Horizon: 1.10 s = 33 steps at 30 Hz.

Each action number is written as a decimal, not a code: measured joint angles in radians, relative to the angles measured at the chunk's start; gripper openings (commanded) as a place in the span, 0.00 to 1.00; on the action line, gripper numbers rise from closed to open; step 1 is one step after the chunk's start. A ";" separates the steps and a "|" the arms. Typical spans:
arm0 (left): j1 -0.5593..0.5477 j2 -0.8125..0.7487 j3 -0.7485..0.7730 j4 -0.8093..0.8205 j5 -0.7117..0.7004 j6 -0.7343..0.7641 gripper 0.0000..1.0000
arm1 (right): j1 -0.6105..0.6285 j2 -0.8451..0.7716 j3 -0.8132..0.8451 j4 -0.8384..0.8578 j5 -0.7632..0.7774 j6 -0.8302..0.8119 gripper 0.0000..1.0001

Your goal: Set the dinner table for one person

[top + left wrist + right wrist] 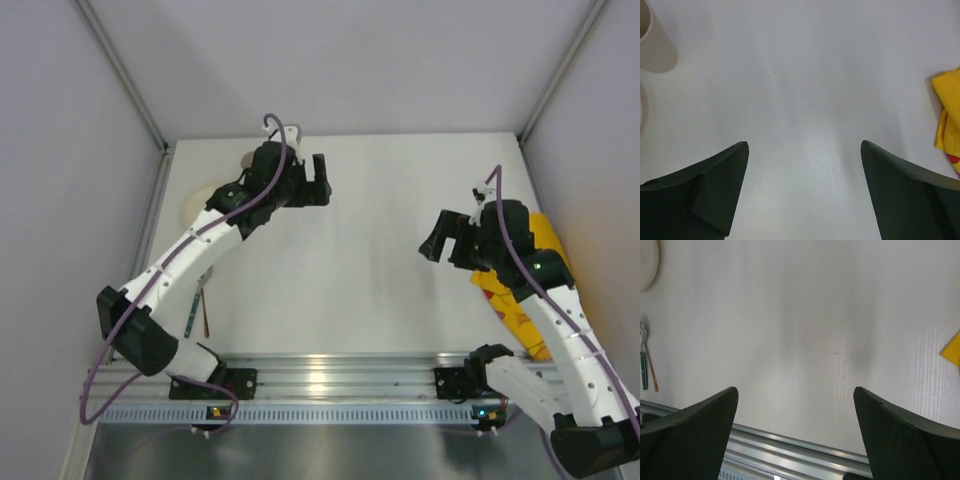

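The bench (380,280) fills the middle of the top view. It is matte white, its long axis seems to run left to right, and a slotted rail (330,385) lies along its lower edge. It sits directly beneath both claws, with the bare centre strip between them.

The left claw (804,144), at upper centre-left of the top view, is spread wide and holds nothing. The right claw (795,389), at centre right, is equally wide and also empty.

The tableware is at the left of the frame. A pale plate (192,208) is partly hidden under the left arm, a cup (652,37) is just beside it, and cutlery (197,310) lies lower left, long axis pointing up-frame. All of this is nearer the left arm. A yellow mat (947,110) lies at the right edge (partly under the right arm), so I judge it the right arm's job.

Nothing has yet been laid out in the centre. Plain grey walls (320,60) close in the bench on three sides.
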 measured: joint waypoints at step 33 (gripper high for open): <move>-0.109 0.072 -0.225 -0.006 0.231 -0.051 0.98 | -0.394 0.732 0.027 0.070 0.418 0.031 0.68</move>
